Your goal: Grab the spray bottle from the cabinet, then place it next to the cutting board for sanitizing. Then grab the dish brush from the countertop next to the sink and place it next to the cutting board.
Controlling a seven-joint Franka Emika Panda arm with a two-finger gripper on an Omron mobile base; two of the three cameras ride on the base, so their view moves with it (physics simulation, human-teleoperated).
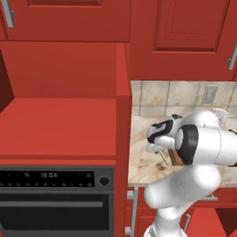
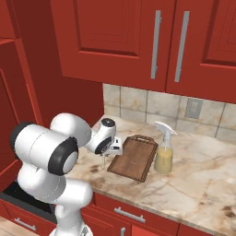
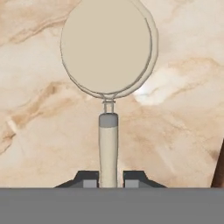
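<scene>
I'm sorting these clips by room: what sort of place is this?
A rendered kitchen, most likely: a marbled stone countertop under red wall cupboards, a built-in oven, and a cutting board beside a spray bottle.

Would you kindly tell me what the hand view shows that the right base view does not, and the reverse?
Hand view: a close look at the dish brush, with its round head and its handle between the pincer's open fingers. Right base view: the spray bottle standing upright beside the cutting board, with red wall cupboards above. Both: the veined countertop beneath the pincer.
</scene>
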